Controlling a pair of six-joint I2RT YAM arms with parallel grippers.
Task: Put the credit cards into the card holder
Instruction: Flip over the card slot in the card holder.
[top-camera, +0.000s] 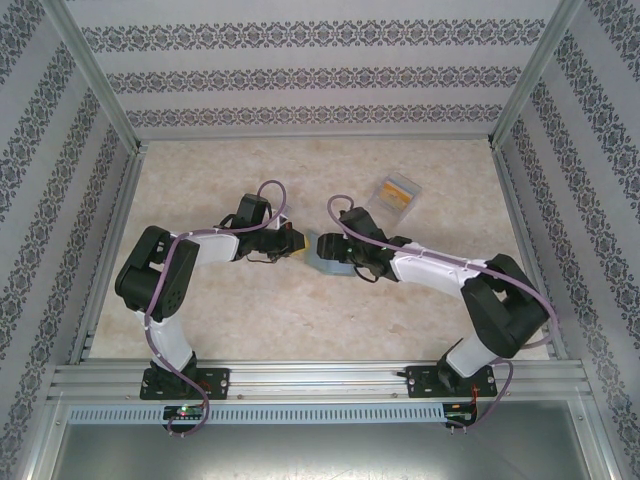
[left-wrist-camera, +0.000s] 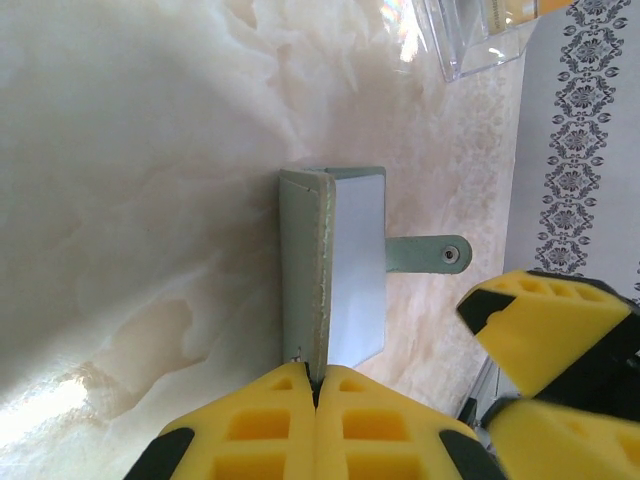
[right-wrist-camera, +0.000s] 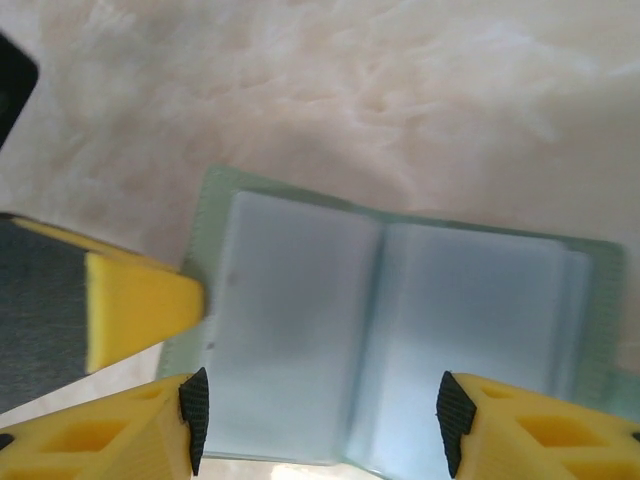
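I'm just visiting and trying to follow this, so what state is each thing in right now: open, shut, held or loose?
card holder: open, pinched at one edge.
snap tab: unfastened, sticking out.
left end effector: shut on the card holder's edge.
right end effector: open above the card holder, gripping nothing.
clear case: lying loose on the table, orange-yellow card inside.

Card holder (right-wrist-camera: 390, 340) blurred, partly off-frame
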